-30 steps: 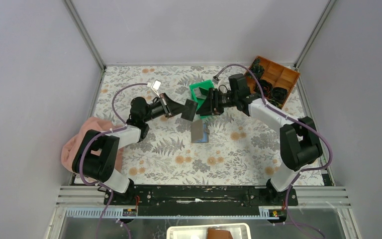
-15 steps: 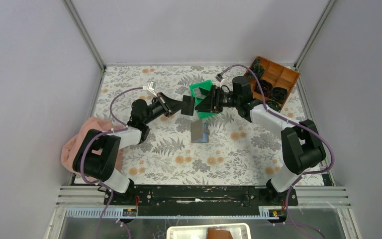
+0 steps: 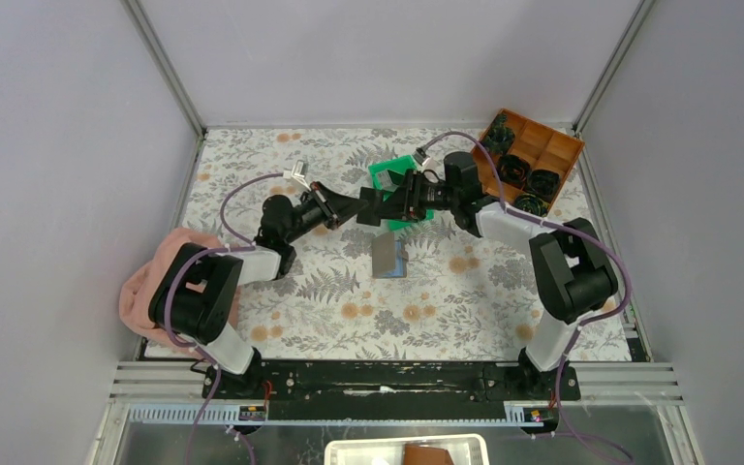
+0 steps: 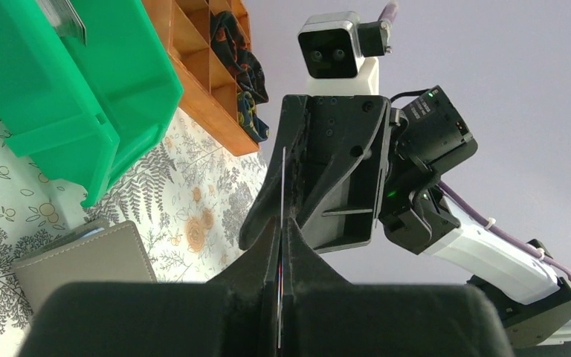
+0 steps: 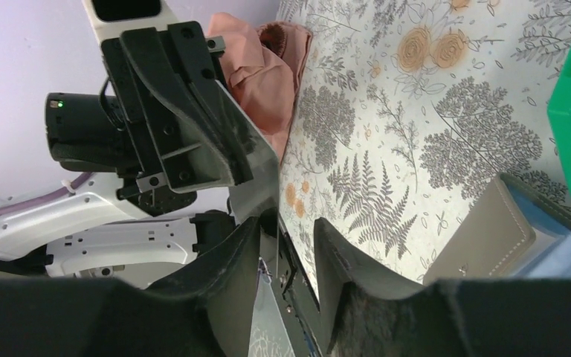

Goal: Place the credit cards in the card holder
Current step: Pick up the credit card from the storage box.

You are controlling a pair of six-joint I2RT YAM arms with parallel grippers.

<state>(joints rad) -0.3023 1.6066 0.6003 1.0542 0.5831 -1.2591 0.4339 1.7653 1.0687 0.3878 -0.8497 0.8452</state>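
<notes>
Now, over the card holder (image 3: 388,258) on the worktop (image 3: 300,291), our left fingers (image 4: 295,253) pinch a credit card (image 5: 262,182) edge-on while our right fingers (image 5: 338,253) stand open around it, so we should close squarely on its faces before the left releases, short of the green bin (image 4: 119,82)

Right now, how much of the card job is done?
Nothing looks done yet: the card holder lies untouched on the table. In hand: the left pincer pinches one credit card in mid-air, with the open right pincer around it. Left: putting it into the holder.
</notes>
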